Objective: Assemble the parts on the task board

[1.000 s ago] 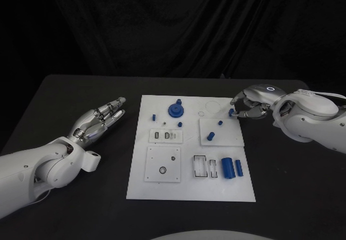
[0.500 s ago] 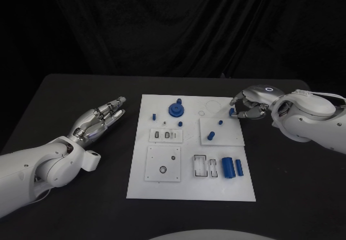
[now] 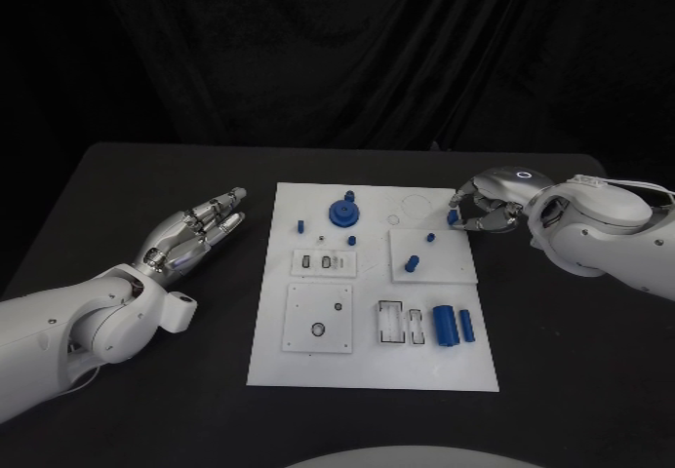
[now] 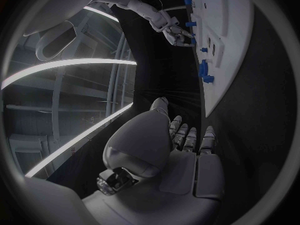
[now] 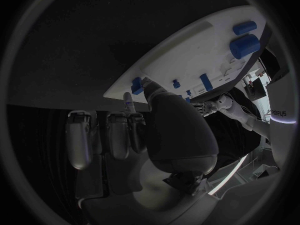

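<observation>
1. My right hand (image 3: 486,207) is at the far right edge of the task board (image 3: 373,366), fingers curled in around a small blue part (image 3: 452,218) at that edge.
2. Right wrist view: a fingertip (image 5: 128,98) is touching the same blue part (image 5: 137,84) where it sits at the board's corner. Contact is clear; a full pinch is not. Can't tell if I'm actually gripping it.
3. My left hand (image 3: 194,235) is off the board's left side, over the black table (image 3: 127,390), fingers straight and slightly spread, holding nothing. Left wrist view confirms: palm (image 4: 164,145) is flat, fingers extended, no part in it.
4. On the board, far end: a blue round part with a post (image 3: 342,212) stands near the middle, a small blue peg (image 3: 299,228) left of it, another small blue piece (image 3: 352,239) just below it.
5. A raised white square plate (image 3: 432,258) on the right carries a blue peg (image 3: 411,263), upright or slightly tilted, I can't tell which.
6. Near end, right: two blue bars (image 3: 451,328) lie side by side next to rectangular slots (image 3: 398,325).
7. Near end, left: a white square plate with a hole (image 3: 319,319); above it a small white block with two slots (image 3: 324,263).
</observation>
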### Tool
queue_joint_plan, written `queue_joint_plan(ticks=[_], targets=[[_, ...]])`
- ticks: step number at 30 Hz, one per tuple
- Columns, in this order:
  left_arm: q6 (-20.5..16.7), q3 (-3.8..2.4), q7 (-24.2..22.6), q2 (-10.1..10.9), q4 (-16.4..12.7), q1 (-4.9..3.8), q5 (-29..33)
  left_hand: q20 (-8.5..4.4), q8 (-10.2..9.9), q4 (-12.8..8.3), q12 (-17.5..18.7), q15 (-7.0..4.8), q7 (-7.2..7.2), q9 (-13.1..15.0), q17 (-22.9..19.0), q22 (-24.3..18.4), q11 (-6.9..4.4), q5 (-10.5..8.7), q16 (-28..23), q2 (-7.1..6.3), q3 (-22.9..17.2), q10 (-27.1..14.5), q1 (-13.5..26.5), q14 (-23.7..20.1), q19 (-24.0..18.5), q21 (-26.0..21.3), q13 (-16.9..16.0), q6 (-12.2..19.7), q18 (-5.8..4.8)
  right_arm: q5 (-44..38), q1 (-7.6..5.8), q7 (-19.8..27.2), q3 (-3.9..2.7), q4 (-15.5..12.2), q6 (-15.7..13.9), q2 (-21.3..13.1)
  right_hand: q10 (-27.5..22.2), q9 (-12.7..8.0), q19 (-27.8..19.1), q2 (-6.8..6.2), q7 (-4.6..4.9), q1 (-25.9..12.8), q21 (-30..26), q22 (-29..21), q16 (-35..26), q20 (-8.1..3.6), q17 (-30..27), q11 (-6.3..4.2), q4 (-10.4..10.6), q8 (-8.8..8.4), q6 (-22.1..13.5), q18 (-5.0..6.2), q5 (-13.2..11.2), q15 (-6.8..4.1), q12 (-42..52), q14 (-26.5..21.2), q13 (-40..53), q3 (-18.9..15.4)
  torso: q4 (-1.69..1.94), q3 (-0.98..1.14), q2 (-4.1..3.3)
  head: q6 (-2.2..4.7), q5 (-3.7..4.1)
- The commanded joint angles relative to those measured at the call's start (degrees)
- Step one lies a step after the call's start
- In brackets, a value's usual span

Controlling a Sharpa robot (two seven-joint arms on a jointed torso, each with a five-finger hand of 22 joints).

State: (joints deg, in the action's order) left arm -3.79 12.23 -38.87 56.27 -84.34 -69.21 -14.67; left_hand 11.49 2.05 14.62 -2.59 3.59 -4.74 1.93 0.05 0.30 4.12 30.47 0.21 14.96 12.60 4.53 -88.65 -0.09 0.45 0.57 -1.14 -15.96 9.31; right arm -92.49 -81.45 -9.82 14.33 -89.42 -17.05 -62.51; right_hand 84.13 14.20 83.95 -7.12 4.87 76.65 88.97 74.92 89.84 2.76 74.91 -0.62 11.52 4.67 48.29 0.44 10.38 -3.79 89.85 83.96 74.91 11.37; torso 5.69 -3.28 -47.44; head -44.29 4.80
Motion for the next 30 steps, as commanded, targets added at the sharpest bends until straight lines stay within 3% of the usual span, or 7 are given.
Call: queue_joint_plan(ticks=[1, 8, 30], targets=[[0.83, -0.04, -8.55, -0.08, -0.05, 0.10, -0.08, 0.43, -0.04, 0.06, 0.19, 0.38, -0.47, 0.05, -0.05, 0.07, 0.42, 0.38, -0.21, -0.07, -0.42, -0.05, -0.46, 0.09, 0.11, -0.01, 0.03, -0.11, 1.05, -0.21, 0.22, -1.58, -0.02, 0.09, 0.82, 0.08, 5.87, 0.54, 5.40, 0.20, 0.01, 0.92, -0.22, 14.61, 0.16, -0.23, 15.09, 0.27, -0.35, 0.63, 1.06, -0.08, 1.42, -0.05, 0.15, 6.04, 15.09, -0.10, 0.02, -0.02, 0.01, -0.07, 0.04], [0.91, -0.04, -8.44, -0.09, 0.00, 0.11, -0.08, 0.48, -0.02, 0.04, 0.18, 0.43, -0.61, 0.07, -0.05, 0.07, 0.49, 0.38, -0.21, -0.05, -0.46, -0.03, -0.47, 0.09, 0.11, -0.01, 0.02, -0.23, 1.05, -0.21, 0.38, -1.61, -0.02, 0.44, 0.74, 0.43, 5.87, 1.14, 5.35, 0.42, 0.02, 1.22, -0.32, 14.57, 0.16, -0.24, 15.09, 0.27, -0.45, 1.06, 1.68, -0.06, 2.40, -0.06, 0.15, 6.04, 15.09, -0.11, 0.05, -0.01, -0.02, -0.11, 0.05], [1.28, -0.04, -8.01, -0.19, 0.17, 0.14, -0.08, 0.59, -0.01, 0.00, 0.13, 0.52, -0.82, 0.07, -0.05, 0.09, 0.61, 0.39, -0.21, -0.04, -0.52, 0.06, -0.48, 0.09, 0.15, 0.03, 0.00, -0.24, 1.05, -0.21, 0.48, -1.42, -0.02, 1.17, 0.43, 1.22, 5.87, 1.89, 5.24, 0.88, 0.14, 0.32, -0.55, 14.49, 0.16, -0.20, 15.09, 0.36, 0.29, 1.30, 1.86, 0.00, 1.92, 0.00, 0.15, 6.04, 15.09, -0.55, 0.01, -0.01, 0.00, -0.42, -0.04]])
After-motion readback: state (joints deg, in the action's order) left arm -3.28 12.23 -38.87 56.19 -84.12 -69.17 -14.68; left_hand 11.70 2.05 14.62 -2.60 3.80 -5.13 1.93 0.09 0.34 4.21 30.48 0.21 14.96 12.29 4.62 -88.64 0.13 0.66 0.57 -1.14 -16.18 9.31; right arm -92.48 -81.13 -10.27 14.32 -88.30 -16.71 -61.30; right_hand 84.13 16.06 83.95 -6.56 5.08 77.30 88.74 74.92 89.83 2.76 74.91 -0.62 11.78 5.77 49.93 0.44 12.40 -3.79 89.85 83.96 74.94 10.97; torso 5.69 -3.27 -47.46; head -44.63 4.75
